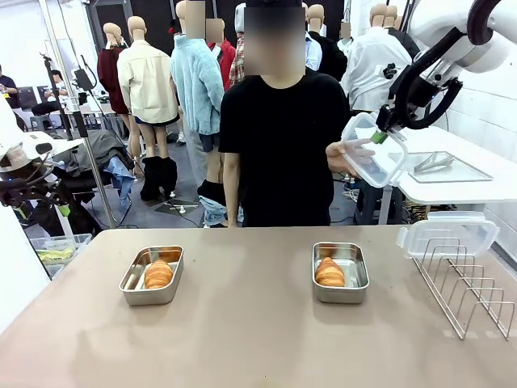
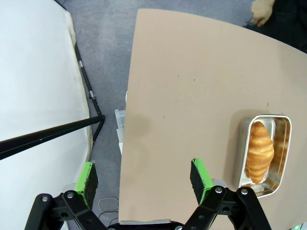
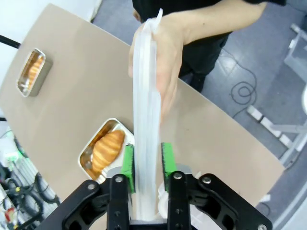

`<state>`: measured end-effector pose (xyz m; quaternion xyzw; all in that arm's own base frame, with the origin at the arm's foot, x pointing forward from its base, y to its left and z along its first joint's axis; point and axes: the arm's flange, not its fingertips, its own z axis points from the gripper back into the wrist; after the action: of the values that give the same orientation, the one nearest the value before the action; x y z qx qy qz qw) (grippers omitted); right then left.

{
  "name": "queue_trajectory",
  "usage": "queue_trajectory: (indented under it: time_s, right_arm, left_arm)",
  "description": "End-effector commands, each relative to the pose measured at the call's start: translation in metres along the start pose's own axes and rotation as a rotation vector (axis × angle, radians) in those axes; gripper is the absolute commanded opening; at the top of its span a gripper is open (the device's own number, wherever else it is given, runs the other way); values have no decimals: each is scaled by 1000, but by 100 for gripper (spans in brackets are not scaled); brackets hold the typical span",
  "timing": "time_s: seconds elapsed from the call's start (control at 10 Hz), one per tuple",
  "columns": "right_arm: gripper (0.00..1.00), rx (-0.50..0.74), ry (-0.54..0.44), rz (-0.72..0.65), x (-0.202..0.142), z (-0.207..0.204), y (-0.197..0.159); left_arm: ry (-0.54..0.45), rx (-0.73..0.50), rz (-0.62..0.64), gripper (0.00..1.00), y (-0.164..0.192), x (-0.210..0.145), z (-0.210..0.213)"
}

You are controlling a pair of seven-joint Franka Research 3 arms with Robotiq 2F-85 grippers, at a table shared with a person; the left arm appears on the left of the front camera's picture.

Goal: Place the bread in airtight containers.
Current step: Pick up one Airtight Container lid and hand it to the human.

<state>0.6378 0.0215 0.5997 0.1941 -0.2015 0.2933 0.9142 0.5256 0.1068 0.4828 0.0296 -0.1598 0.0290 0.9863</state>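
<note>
Bread (image 1: 329, 272) is already in, 1 roll per open tin on the counter (image 1: 242, 339), both well below the right end effector (image 1: 378, 136) and on its robot side. The right tin (image 1: 359, 279) is nearly under it and the left tin (image 1: 133, 283) is far off to its left. No tin is covered yet.

The right end effector is up in the air, green pads (image 3: 128, 160) against both faces of the clear lid (image 3: 146, 96), so it reads as grasping the lid by 1 edge with the lid standing on end. The person's hand (image 3: 165, 62) grips the far part of the same lid.

The left end effector (image 2: 144, 177) is released, jaws wide apart and nothing between them. It hovers off the counter edge, with the left tin and its bread ahead and to the right of its fingers.

Risks:
- 2 holders on 1 lid: if the pads let go before the hand has it firmly, I'd expect the lid to drop onto the right tin or counter.
- If both pull at once, the thin plastic could flex and spring out of the pads.
- The grip is on 1 edge only, so the lid could pivot between the pads.
- A lid set down crooked won't seal and could press on the bread.
- The spare lid (image 1: 447, 237) sits on top of the wire rack (image 1: 468, 295), below and right of the right end effector. A nudge from the arm coming down could knock it off.
</note>
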Motion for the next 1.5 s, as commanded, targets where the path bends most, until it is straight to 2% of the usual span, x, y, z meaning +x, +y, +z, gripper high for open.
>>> queue_trajectory:
  time_s: [0.0, 0.1, 0.2, 0.4, 0.5, 0.8, 0.9, 1.0, 1.4]
  right_arm:
    - [83, -5, 16, 52, -16, 20, 6]
    - [100, 0, 18, 63, -21, 28, 8]
    - [100, 15, 37, 86, -27, 37, 11]
    - [100, 14, 156, 189, -49, 53, 16]
    - [100, 13, 171, 232, -60, 57, 16]
    - [100, 119, 260, 512, -99, 55, 21]
    - [100, 155, 289, 530, -109, 48, 18]
    - [100, 98, 231, 409, -80, 60, 16]
    - [100, 98, 231, 409, -80, 60, 16]
  left_arm:
    - [-1, 19, 6, 100, 0, 0, 2]
    - [-1, 19, 6, 100, 0, 0, 2]
    - [-1, 19, 6, 100, 0, 0, 2]
    - [-1, 19, 6, 100, 0, 0, 2]
    - [-1, 19, 6, 100, 0, 0, 2]
    - [-1, 19, 6, 100, 0, 0, 2]
    - [-1, 19, 6, 100, 0, 0, 2]
    - [-1, 19, 6, 100, 0, 0, 2]
    - [-1, 19, 6, 100, 0, 0, 2]
